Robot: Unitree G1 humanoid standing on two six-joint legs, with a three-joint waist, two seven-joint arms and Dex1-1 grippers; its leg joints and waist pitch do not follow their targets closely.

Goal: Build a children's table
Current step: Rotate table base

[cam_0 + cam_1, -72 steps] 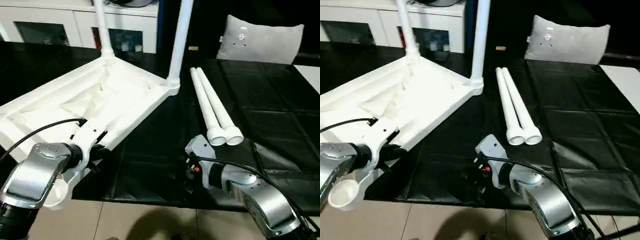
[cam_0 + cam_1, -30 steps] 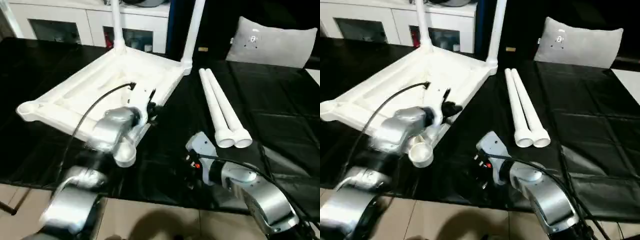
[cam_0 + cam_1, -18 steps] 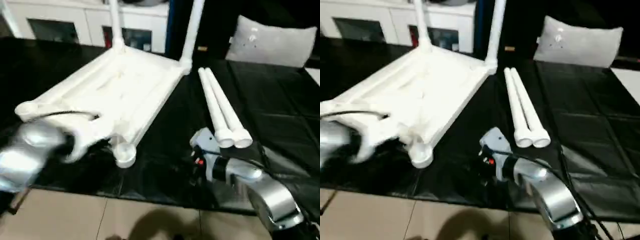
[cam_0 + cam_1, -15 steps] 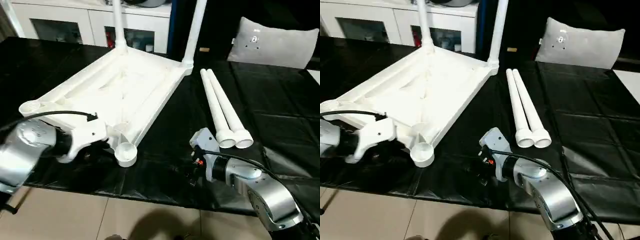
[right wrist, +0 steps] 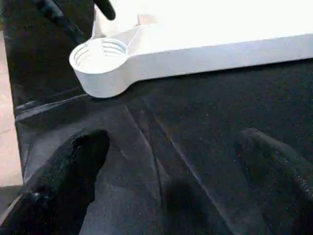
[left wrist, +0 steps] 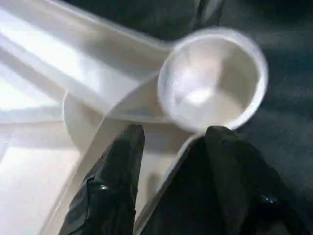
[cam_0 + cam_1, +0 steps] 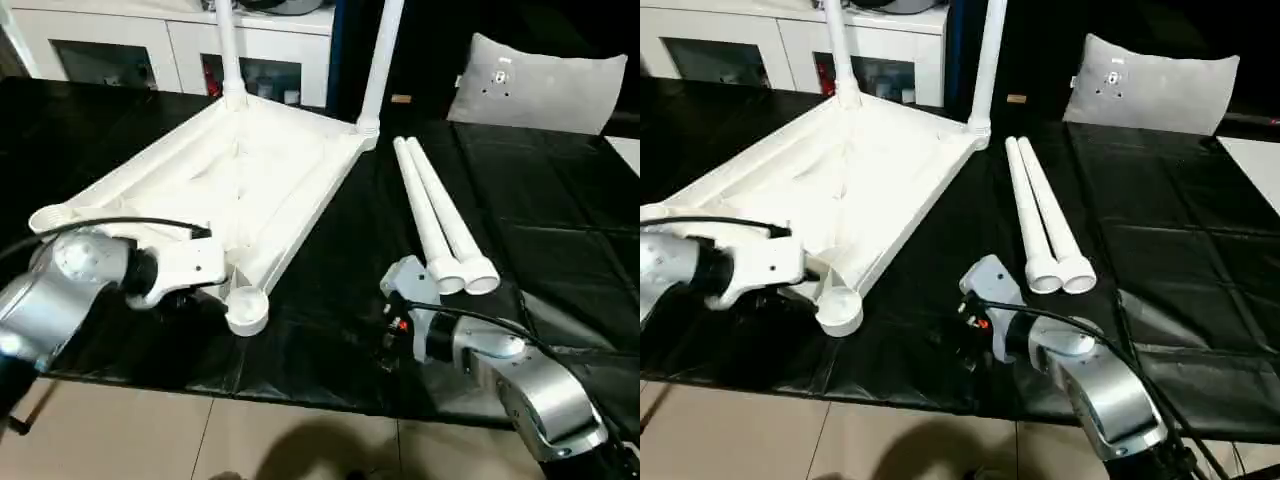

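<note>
**Black sheet, table top upside down, two legs in**

Black sheet (image 7: 560, 210) covers the work surface; white cabinet (image 7: 120, 45) and pillow (image 7: 535, 70) behind. Table top (image 7: 240, 180) lies ribbed side up, two legs (image 7: 382, 60) standing in the far corner sockets. Two loose legs (image 7: 440, 225) lie side by side right of it. Left gripper (image 6: 171, 147) is part open, fingers straddling the top's edge rib beside the near corner socket (image 7: 246, 310). Right gripper (image 5: 171, 161) gapes wide, holding nothing, over bare sheet.

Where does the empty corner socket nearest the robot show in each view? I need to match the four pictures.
Left eye view: empty corner socket, lower left of centre.
Right eye view: lower left.
Left wrist view: just beyond the left gripper.
Right wrist view: top left.
Shared landmark: the table top edge running from it.
</note>
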